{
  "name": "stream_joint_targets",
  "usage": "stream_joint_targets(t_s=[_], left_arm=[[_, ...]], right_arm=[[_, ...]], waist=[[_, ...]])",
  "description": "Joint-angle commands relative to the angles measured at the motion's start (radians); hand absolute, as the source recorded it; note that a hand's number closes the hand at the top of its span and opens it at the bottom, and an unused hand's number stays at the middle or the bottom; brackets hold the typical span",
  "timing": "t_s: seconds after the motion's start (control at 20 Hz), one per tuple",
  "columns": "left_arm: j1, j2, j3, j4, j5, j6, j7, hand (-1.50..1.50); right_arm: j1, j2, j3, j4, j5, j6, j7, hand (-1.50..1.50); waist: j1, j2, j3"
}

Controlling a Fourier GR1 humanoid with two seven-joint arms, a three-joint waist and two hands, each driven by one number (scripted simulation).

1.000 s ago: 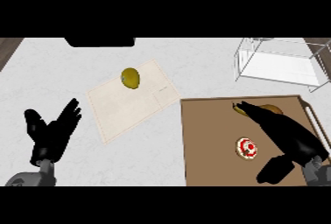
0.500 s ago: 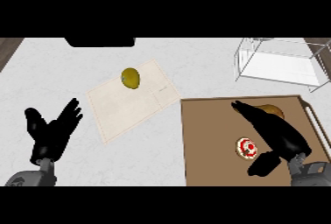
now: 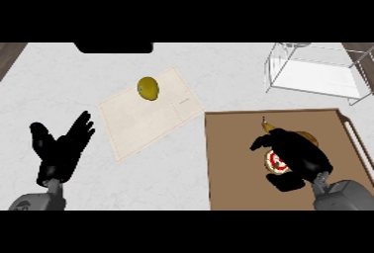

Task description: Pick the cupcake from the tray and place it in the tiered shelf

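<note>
Right hand (image 3: 294, 157) sits over the cupcake (image 3: 275, 162) on the tray (image 3: 234, 158), fingers curling round it, closure unconfirmed. Seat the grasp, lift straight, then carry to the tiered shelf (image 3: 318, 74) ahead. Left hand (image 3: 60, 148) rests open.

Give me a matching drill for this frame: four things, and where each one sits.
Things:
1. cupcake
2. yellow fruit
3. shelf
4. left hand

Places:
A. on the pale mat
B. far right of the counter
C. on the brown tray, under the right hand
D. lower left, open, fingers up

Pairs: 1-C, 2-A, 3-B, 4-D
</note>
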Motion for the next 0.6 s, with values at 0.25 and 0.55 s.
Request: stream_joint_targets(t_s=[0.25,0.55], left_arm=[[0.047,-0.009,0.019,0.073,-0.013,-0.043,-0.028,0.00],[0.010,-0.003,0.021,0.067,-0.014,-0.040,0.005,0.00]], right_arm=[[0.027,0.056,-0.006,0.024,0.010,0.013,-0.140,1.50],[-0.037,0.173,-0.172,0.172,-0.033,-0.049,0.094,1.50]], waist=[[-0.005,0.012,-0.004],[-0.003,0.018,-0.004]])
